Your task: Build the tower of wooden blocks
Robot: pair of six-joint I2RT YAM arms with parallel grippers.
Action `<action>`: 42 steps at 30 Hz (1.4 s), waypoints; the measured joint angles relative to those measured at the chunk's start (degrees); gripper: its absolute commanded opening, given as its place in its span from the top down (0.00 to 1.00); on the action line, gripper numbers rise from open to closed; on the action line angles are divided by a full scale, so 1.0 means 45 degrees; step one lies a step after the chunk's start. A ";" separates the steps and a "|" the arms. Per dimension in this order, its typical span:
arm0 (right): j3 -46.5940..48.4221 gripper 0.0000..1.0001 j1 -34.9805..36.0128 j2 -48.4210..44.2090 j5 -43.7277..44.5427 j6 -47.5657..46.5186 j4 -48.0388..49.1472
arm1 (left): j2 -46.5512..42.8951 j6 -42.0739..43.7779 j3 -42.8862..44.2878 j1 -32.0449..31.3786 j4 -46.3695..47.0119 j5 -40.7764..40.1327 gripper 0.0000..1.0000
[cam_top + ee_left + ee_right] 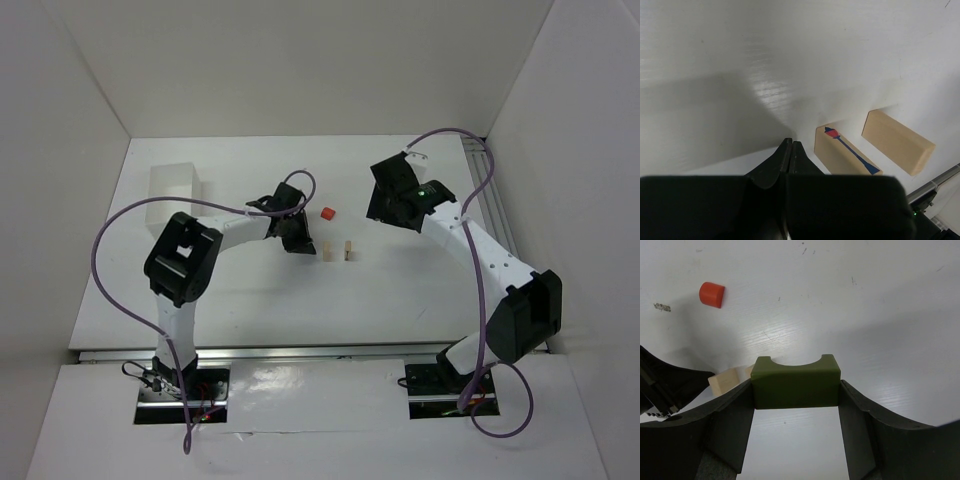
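Two pale tan blocks (pixel 327 251) (pixel 349 250) stand upright side by side mid-table. In the left wrist view the nearer one (pixel 842 152) bears a blue and red lamp-post print, and the other (pixel 897 141) is plain. A small red piece (pixel 326 213) lies behind them, also seen in the right wrist view (pixel 712 294). My left gripper (pixel 791 143) is shut and empty, just left of the tan blocks (pixel 300 243). My right gripper (pixel 796 386) is shut on a dark green arch block (pixel 796 381), held above the table right of the blocks (pixel 388 208).
A white rectangular box (pixel 172 185) stands at the back left. White walls enclose the table on three sides. A rail (pixel 300 352) runs along the near edge. Both tan blocks (pixel 725 381) and part of the left gripper (pixel 660 385) show in the right wrist view.
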 measured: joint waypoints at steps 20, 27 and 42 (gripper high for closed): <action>-0.0005 0.49 -0.0112 0.0000 -0.0257 -0.0102 0.0005 | 0.0753 -0.0039 0.0821 -0.0403 0.0151 0.0471 1.00; -0.0010 0.49 -0.0175 0.0000 -0.0257 -0.0136 0.0005 | 0.0787 -0.0330 0.0889 -0.0403 0.0005 0.0408 1.00; -0.0248 0.49 -0.0175 0.0000 -0.0277 -0.0141 0.0044 | 0.0602 -0.0699 0.0651 -0.0486 -0.0019 0.0078 1.00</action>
